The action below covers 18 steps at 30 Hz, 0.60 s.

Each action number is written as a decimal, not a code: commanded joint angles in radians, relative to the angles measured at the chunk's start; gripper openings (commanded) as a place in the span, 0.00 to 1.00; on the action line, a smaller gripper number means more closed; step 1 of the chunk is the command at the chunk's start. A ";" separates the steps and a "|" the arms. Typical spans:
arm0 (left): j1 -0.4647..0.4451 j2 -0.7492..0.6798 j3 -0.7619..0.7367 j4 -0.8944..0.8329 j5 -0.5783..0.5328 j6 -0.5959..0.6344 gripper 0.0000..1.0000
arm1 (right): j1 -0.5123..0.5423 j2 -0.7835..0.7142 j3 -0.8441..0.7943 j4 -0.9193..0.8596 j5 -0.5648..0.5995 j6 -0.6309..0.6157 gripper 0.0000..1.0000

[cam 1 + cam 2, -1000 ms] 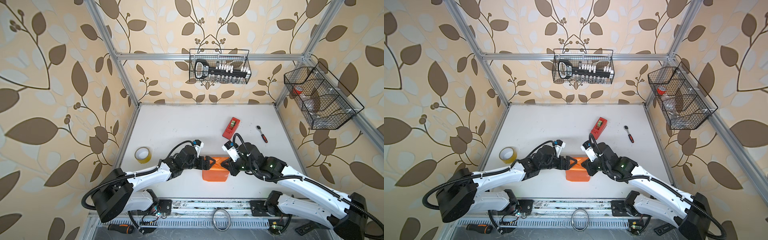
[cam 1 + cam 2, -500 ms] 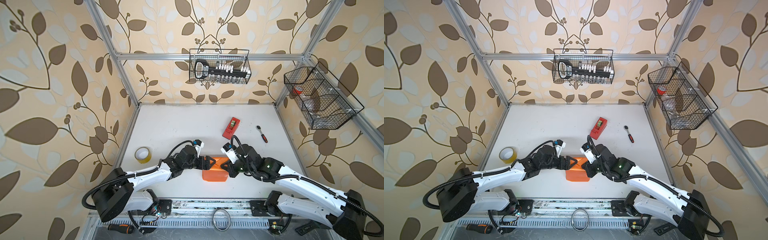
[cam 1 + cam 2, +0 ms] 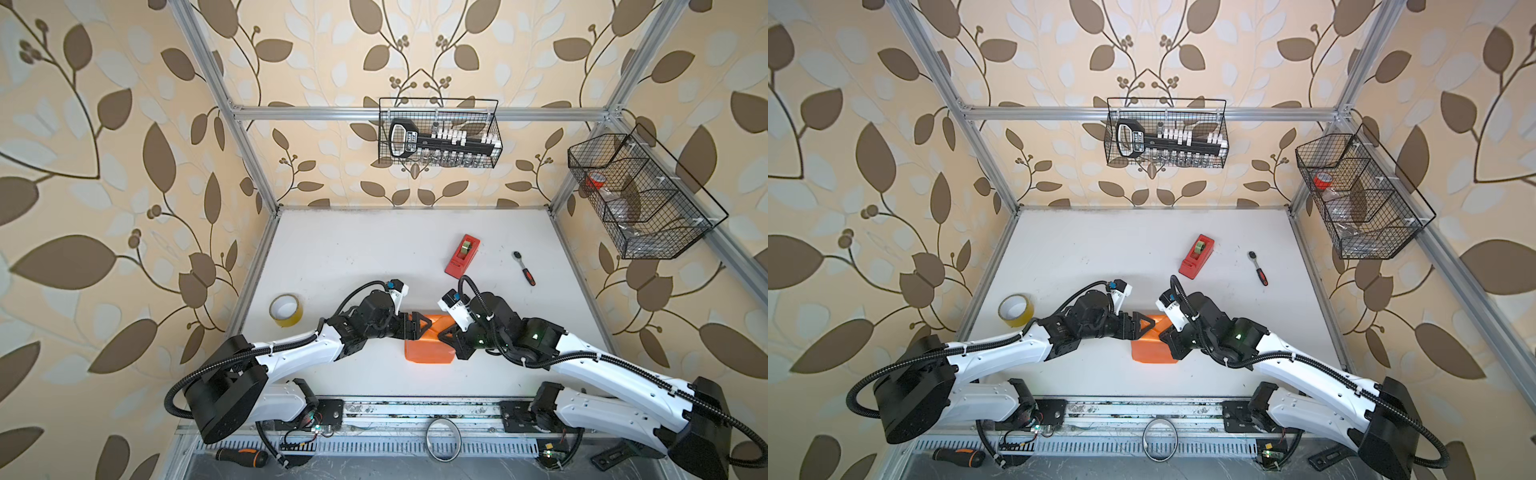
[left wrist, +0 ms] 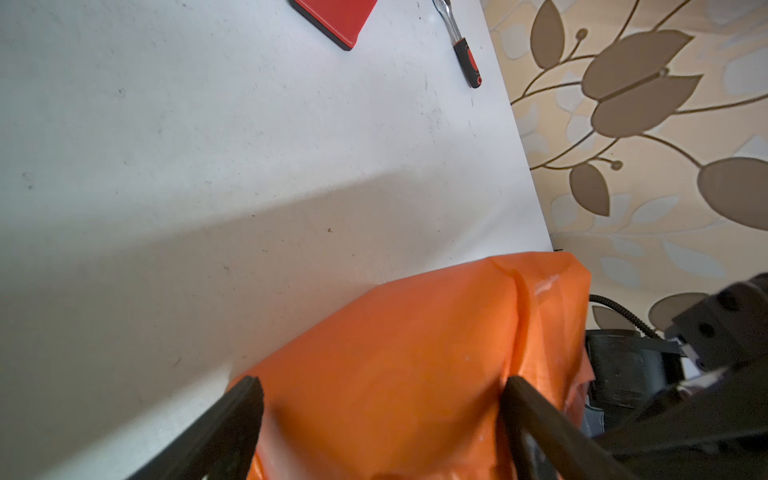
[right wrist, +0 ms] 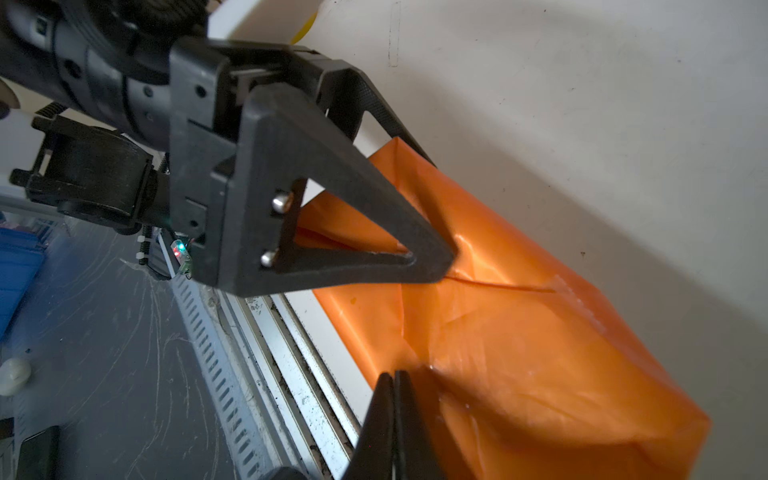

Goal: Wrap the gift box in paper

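- Could rip the shiny orange wrapping paper (image 3: pixel 428 353) with a hard tug from the right gripper (image 5: pixel 392 380), pressed together at its edge; cannot tell if pinching any.
- Could knock it crooked with the left gripper (image 4: pixel 380 386), spread wide over it.
- Lies near the front edge of the flat white table (image 3: pixel 353 257), gift box hidden inside.
- Only from the right wrist: a thin seam (image 5: pixel 498 286).

Glossy orange paper (image 3: pixel 428 353), red dispenser (image 3: pixel 462 262), yellow tape roll (image 3: pixel 286 323), white table (image 3: pixel 353 257), black-and-white arms (image 3: pixel 299 353), beige walls (image 3: pixel 104 166) patterned with brown leaves.
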State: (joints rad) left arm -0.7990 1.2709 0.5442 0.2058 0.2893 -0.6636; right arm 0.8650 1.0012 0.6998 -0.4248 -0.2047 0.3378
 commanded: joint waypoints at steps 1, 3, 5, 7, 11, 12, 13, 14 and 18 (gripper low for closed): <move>-0.008 0.053 -0.031 -0.206 -0.048 0.047 0.90 | 0.004 -0.012 0.021 -0.023 -0.062 0.015 0.07; -0.008 0.050 -0.032 -0.206 -0.048 0.047 0.90 | -0.029 -0.021 0.031 0.007 -0.095 0.035 0.07; -0.008 0.047 -0.031 -0.207 -0.048 0.048 0.91 | -0.067 -0.017 0.031 0.036 -0.118 0.051 0.07; -0.008 0.044 -0.030 -0.212 -0.048 0.049 0.90 | -0.104 -0.008 0.031 0.051 -0.127 0.065 0.07; -0.008 0.039 -0.032 -0.212 -0.051 0.050 0.91 | -0.169 0.028 0.026 0.093 -0.155 0.092 0.06; -0.008 0.040 -0.031 -0.211 -0.050 0.050 0.90 | -0.180 0.041 0.028 0.095 -0.157 0.095 0.06; -0.008 0.041 -0.031 -0.212 -0.048 0.050 0.90 | -0.183 0.050 0.030 0.096 -0.155 0.093 0.06; -0.008 0.039 -0.031 -0.212 -0.047 0.051 0.90 | -0.188 0.060 0.030 0.094 -0.145 0.092 0.06; -0.008 0.037 -0.027 -0.216 -0.048 0.052 0.91 | -0.225 0.088 0.018 0.083 -0.129 0.089 0.06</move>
State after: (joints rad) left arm -0.7990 1.2709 0.5457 0.2047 0.2878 -0.6636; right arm 0.6636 1.0744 0.7025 -0.3462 -0.3271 0.4240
